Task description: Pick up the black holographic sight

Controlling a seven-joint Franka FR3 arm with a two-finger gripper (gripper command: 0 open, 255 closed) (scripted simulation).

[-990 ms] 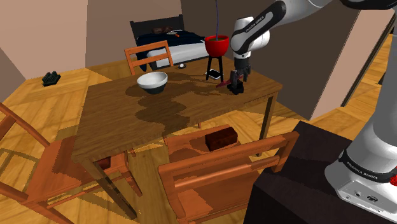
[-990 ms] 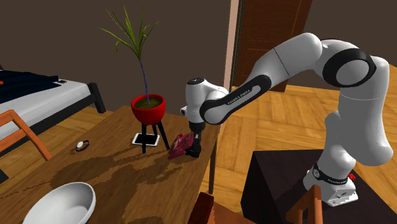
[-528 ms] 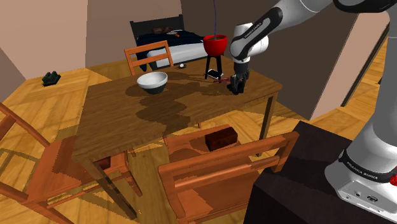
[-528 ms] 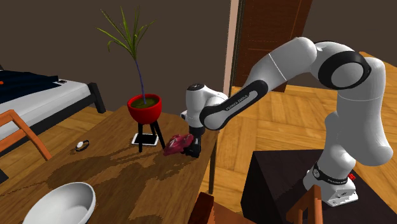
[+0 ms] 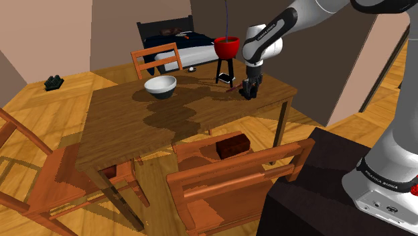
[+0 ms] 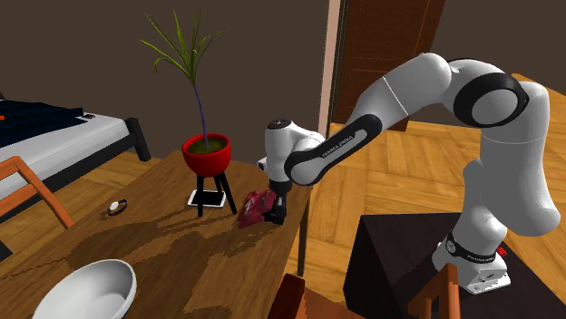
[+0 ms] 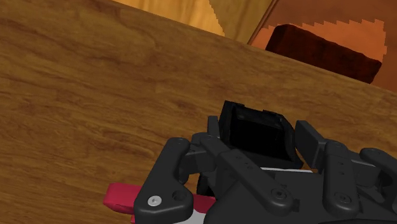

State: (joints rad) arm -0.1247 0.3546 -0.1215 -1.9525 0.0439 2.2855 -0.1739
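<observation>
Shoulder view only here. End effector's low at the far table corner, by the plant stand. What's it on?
Observer: Wrist view has a black, boxy sight right below the camera, with the wood table behind it.
Operator: Anything crowding it?
Observer: Yes. In the second exterior view a dark red thing lies against the end effector, on the plant stand side.
Operator: Anything under that stand?
Observer: A phone lies flat on the table between its legs.
</observation>
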